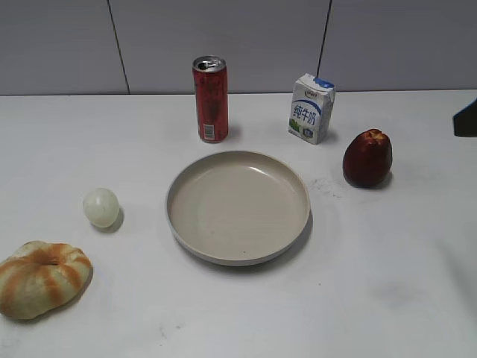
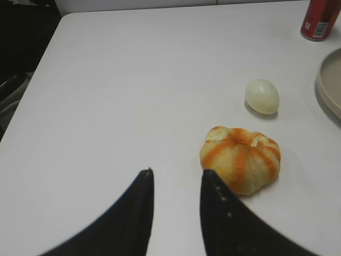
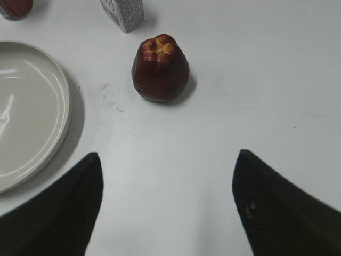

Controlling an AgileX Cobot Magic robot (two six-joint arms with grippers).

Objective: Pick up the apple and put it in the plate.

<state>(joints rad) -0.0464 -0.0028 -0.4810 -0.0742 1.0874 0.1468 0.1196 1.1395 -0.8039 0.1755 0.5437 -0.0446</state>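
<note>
Right of centre in the exterior view, your dark red lobed apple (image 1: 367, 157) sat on the white desk (image 1: 387, 283), beside the empty beige round plate (image 1: 238, 206); your right end effector (image 3: 168, 200) gaped wide, ready to straddle it.

Exterior view: the plate (image 1: 299, 224) sits at centre frame on the table (image 1: 387, 298). The can (image 1: 210, 98) stands behind it at upper centre, the milk carton (image 1: 311, 108) to the can's right. The apple (image 1: 367, 157) rests right of the plate, apart from it, below and right of the carton. The ball (image 1: 100, 206) lies left of the plate; the bun (image 1: 42, 277) occupies the lower left corner.
</note>
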